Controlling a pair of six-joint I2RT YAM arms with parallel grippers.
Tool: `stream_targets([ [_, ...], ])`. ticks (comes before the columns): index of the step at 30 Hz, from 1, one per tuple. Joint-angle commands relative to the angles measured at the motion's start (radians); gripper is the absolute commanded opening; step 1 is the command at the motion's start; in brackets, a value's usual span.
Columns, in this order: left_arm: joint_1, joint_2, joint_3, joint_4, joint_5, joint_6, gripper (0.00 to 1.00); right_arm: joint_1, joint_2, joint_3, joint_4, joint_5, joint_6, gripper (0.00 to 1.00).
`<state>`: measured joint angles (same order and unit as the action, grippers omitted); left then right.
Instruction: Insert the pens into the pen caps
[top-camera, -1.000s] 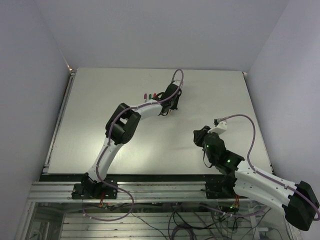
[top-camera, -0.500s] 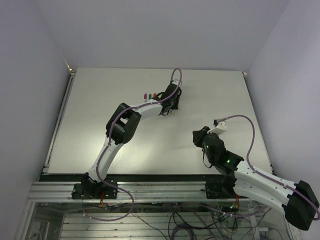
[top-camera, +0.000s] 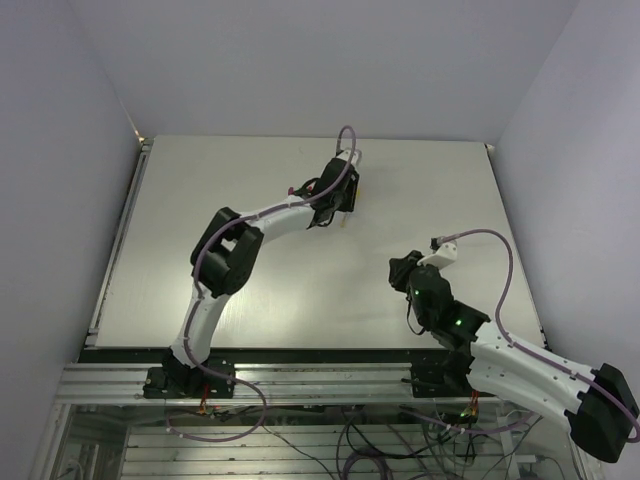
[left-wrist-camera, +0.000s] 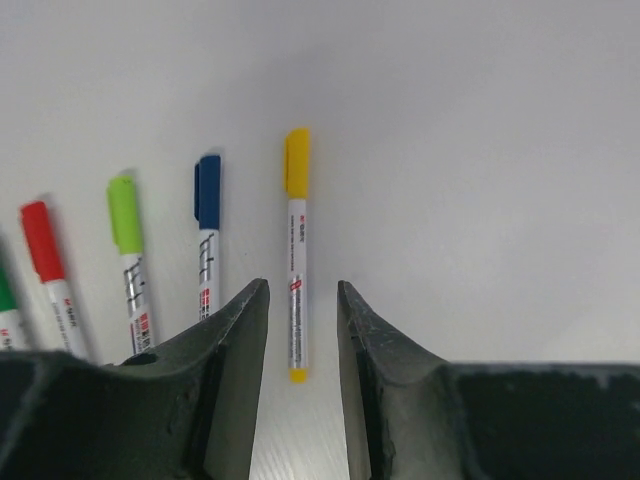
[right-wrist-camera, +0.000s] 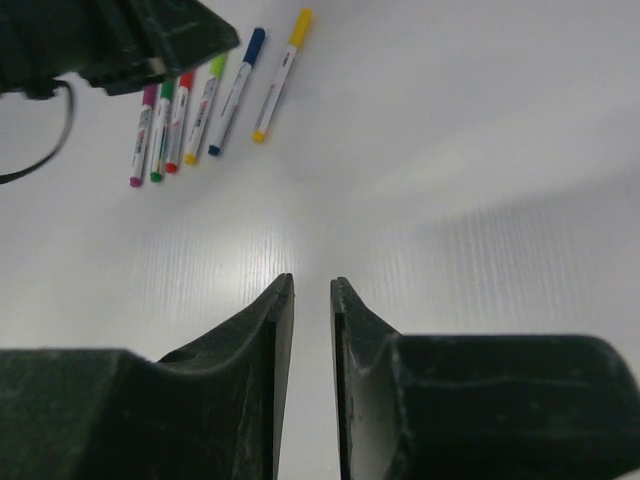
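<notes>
Right gripper (right-wrist-camera: 311, 285): jaws slightly parted, empty, over the table (right-wrist-camera: 480, 150). Left gripper (left-wrist-camera: 302, 290): jaws spread, gripping nothing, above the yellow pen (left-wrist-camera: 296, 270), which lies flat with its cap (left-wrist-camera: 296, 160) fitted. Beside it, the blue pen (left-wrist-camera: 208, 250), light-green pen (left-wrist-camera: 130, 260) and red pen (left-wrist-camera: 55, 275) lie in a row, capped.

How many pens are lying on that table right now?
6, fanned in one row on the table: purple pen, dark green pen, red pen, lime pen, blue pen, and yellow pen, set slightly apart. More may be hidden under the left arm.
</notes>
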<state>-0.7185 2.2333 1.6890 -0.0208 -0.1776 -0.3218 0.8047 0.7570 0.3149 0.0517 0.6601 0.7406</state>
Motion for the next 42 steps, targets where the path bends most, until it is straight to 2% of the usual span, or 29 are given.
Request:
stream_targets([
  [1, 0.004, -0.154, -0.068, 0.085, 0.024, 0.037, 0.43, -0.001, -0.031, 0.037, -0.014, 0.097, -0.036, 0.28],
  [5, 0.004, -0.269, -0.190, 0.123, 0.002, 0.053, 0.43, -0.021, -0.050, 0.044, -0.035, 0.170, -0.067, 0.42],
  [9, 0.005, -0.404, -0.339, 0.147, -0.061, 0.070, 0.42, -0.129, -0.056, 0.066, -0.056, 0.120, -0.124, 0.47],
  [13, 0.005, -0.543, -0.498, 0.166, -0.140, 0.074, 0.42, -0.296, -0.060, 0.081, -0.045, 0.003, -0.166, 0.51],
  [19, 0.012, -0.752, -0.675, 0.157, -0.244, 0.059, 0.43, -0.614, 0.001, 0.134, -0.070, -0.187, -0.170, 0.59],
  [25, 0.013, -1.027, -0.879, 0.139, -0.325, -0.019, 0.42, -0.889, -0.027, 0.122, -0.093, -0.389, -0.142, 0.63],
  [29, 0.013, -1.211, -1.010, 0.085, -0.437, -0.059, 0.43, -0.919, -0.082, 0.101, -0.109, -0.383, -0.140, 0.66],
  [33, 0.012, -1.355, -1.076, 0.002, -0.512, -0.099, 0.43, -0.917, -0.142, 0.084, -0.128, -0.389, -0.150, 0.67],
  [42, 0.011, -1.462, -1.117, -0.134, -0.550, -0.168, 0.44, -0.918, -0.223, 0.074, -0.164, -0.399, -0.152, 0.73],
])
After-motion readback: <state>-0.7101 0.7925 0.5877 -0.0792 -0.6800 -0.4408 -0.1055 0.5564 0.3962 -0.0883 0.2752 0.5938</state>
